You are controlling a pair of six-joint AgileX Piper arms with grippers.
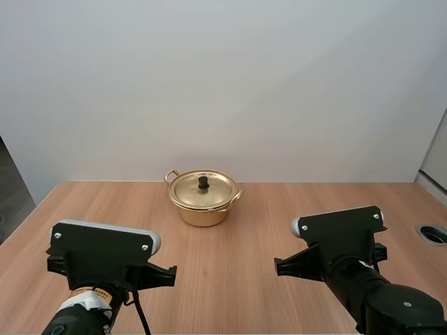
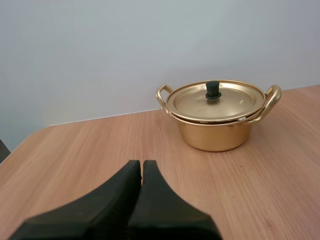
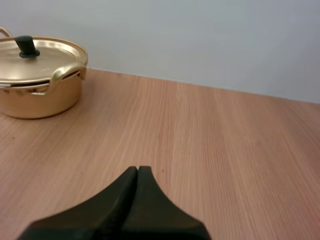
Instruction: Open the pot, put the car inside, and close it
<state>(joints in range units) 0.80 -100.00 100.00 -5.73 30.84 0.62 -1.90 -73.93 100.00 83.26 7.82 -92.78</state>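
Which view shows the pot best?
The left wrist view: whole pot, lid on, close and side-on. The high view shows it farther off, from above; the right wrist view catches only part.

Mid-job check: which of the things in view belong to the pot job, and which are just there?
Part of the job:
- pot, upright on the table
- lid, seated on the pot
- left gripper, shut, short of the pot
- right gripper, shut, short of the pot

Just there:
- table
- round opening at the table's right edge
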